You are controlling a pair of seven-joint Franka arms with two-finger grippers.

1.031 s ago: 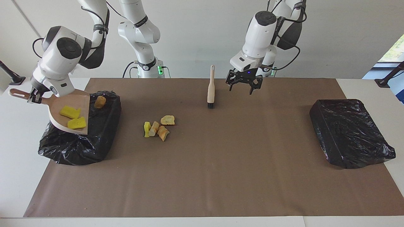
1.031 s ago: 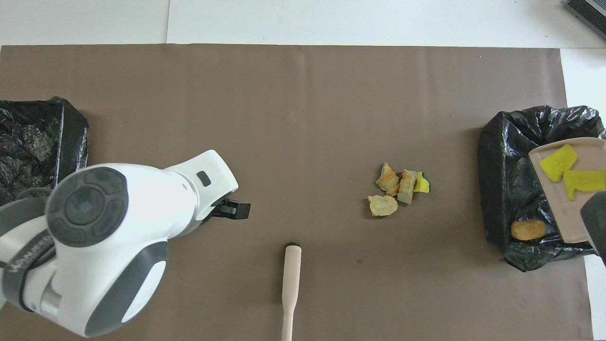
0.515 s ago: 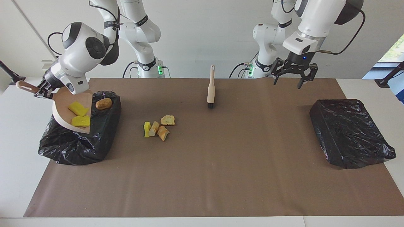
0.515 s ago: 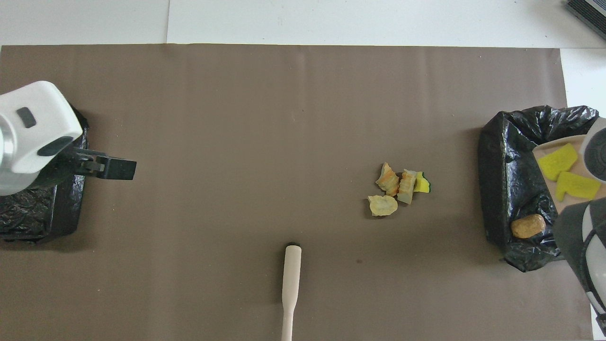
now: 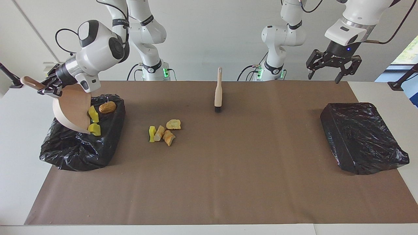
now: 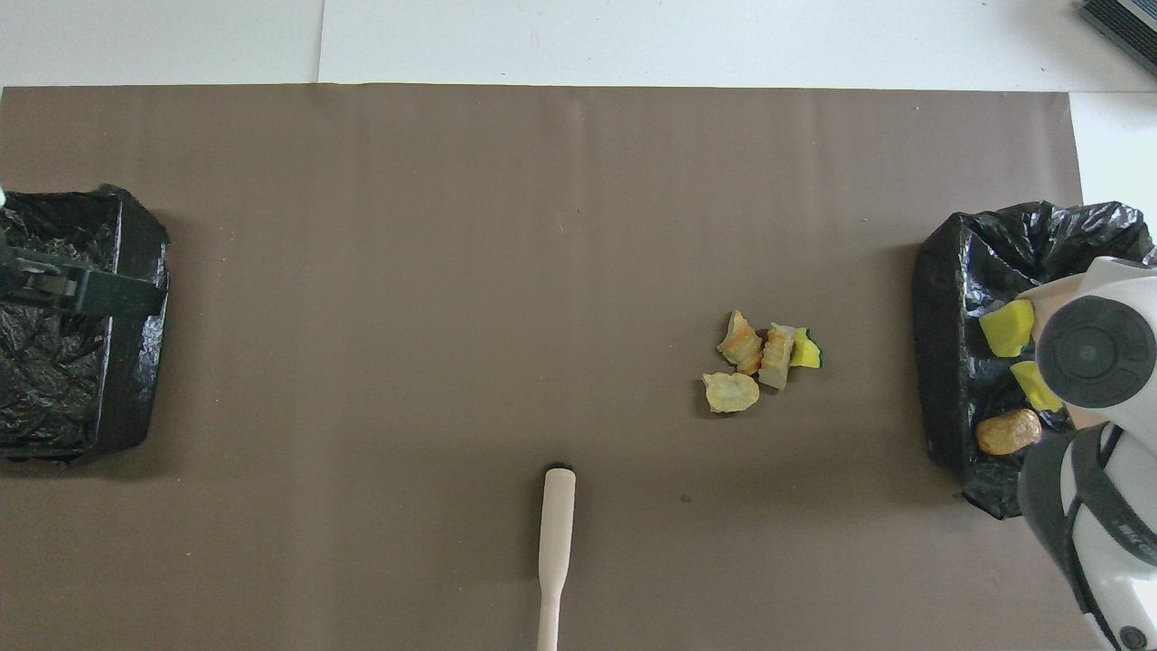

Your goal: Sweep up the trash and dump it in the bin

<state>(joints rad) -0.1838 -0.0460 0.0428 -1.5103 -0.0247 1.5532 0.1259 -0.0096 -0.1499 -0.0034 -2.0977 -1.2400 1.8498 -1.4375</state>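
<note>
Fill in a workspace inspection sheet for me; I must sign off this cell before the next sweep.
Surface: brown mat covers the white table; fine crumbs on it.
Job's things: dustpan, tipped steeply over the bin at the right arm's end; two yellow pieces at its lip; brown lump in the bin. Four pieces lie on the mat. Brush lies on the mat, unheld.
Clutter: second black-bagged bin at the left arm's end.
Grippers: right gripper shut on the dustpan's handle; left gripper open, empty, raised over the table's edge.
Cables: loops along both arms, none on the mat.
Surroundings: white wall, window at one edge.
</note>
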